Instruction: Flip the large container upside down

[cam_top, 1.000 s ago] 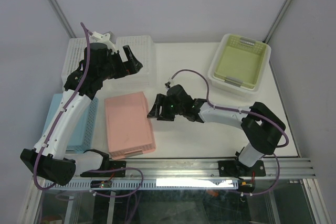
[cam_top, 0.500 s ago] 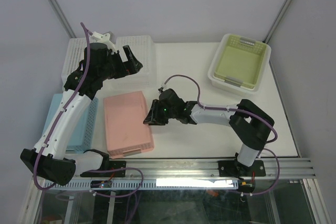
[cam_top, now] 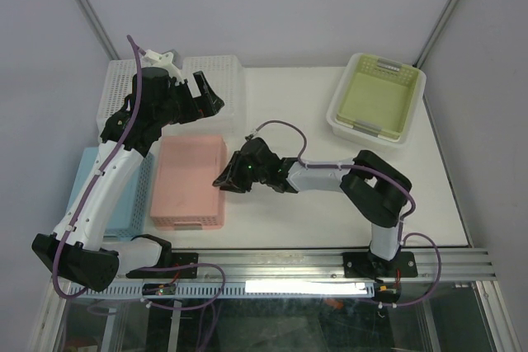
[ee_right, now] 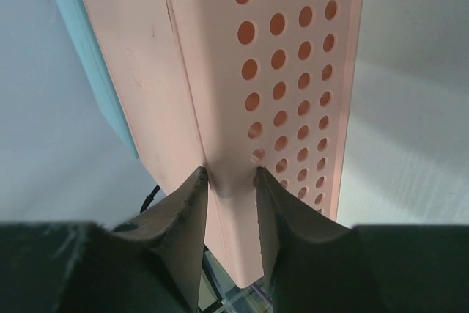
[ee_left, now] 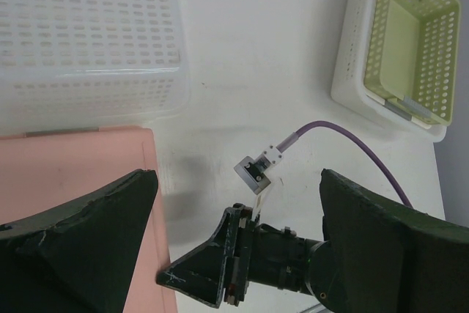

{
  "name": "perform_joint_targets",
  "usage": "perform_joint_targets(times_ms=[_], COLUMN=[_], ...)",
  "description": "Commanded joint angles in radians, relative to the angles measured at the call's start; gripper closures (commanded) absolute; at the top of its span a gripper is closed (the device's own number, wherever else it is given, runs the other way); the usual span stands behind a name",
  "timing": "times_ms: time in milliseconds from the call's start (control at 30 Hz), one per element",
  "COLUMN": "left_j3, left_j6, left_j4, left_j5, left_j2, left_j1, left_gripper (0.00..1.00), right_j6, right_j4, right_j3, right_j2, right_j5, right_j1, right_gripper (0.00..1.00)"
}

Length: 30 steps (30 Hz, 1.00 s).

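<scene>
The large container (cam_top: 210, 70) is a wide whitish translucent tub at the back left, lying with its perforated base up; it also shows in the left wrist view (ee_left: 88, 27). My left gripper (cam_top: 211, 96) hangs open and empty above its front right corner, and its fingers are spread wide in the left wrist view (ee_left: 234, 254). My right gripper (cam_top: 224, 179) pushes against the right edge of a pink basket (cam_top: 190, 179), which lies base up on the table. The right wrist view shows both fingers (ee_right: 192, 188) pressed on the pink basket's long edge.
A light blue basket (cam_top: 132, 195) lies left of the pink one, partly under my left arm. A yellow-green basket (cam_top: 375, 100) sits inside a white tub (cam_top: 337, 125) at the back right. The right arm's purple cable (ee_left: 344, 137) loops over the table's middle.
My right gripper has moved left and taken the pink basket with it. The basket has slid left and turned until it lies against the blue one. The left arm has not moved.
</scene>
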Motion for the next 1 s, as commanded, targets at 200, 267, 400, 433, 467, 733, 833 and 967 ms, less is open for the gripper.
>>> perform_joint_targets(times_ms=[200,267,400,433,467,733,833,967], left_j3=[0.012,0.013,0.015,0.015,0.016,0.004,-0.002,-0.015], left_j6=[0.015,0.014,0.014,0.014,0.014,0.023,0.032,0.012], left_j4=[0.025,0.026,0.025,0.025,0.025,0.031,0.031,0.044], left_j5=[0.007,0.008,0.008,0.008,0.008,0.017,-0.010,-0.021], left_j2=[-0.013,-0.012,-0.011,-0.011,-0.010,0.001,0.027,0.094], left_j1=[-0.002,-0.002,-0.003,-0.002,-0.002,-0.007,-0.067,-0.180], left_gripper=[0.01,0.01,0.01,0.01,0.01,0.01,0.01,0.01], right_j6=[-0.055,-0.108,-0.228,-0.256,-0.283,-0.410,-0.439,-0.513], right_j4=[0.004,-0.044,-0.203,-0.244,-0.280,-0.578,-0.655,-0.728], right_j3=[0.104,0.134,0.192,0.196,0.196,0.069,0.006,-0.011], right_j2=[0.039,0.032,-0.038,-0.061,-0.091,-0.430,-0.600,-0.760], right_j5=[-0.022,-0.024,0.060,0.088,0.115,0.395,0.484,0.520], right_j1=[0.016,0.017,0.009,0.004,-0.002,-0.133,-0.231,-0.444], right_gripper=[0.66,0.62,0.50,0.48,0.47,0.44,0.44,0.43])
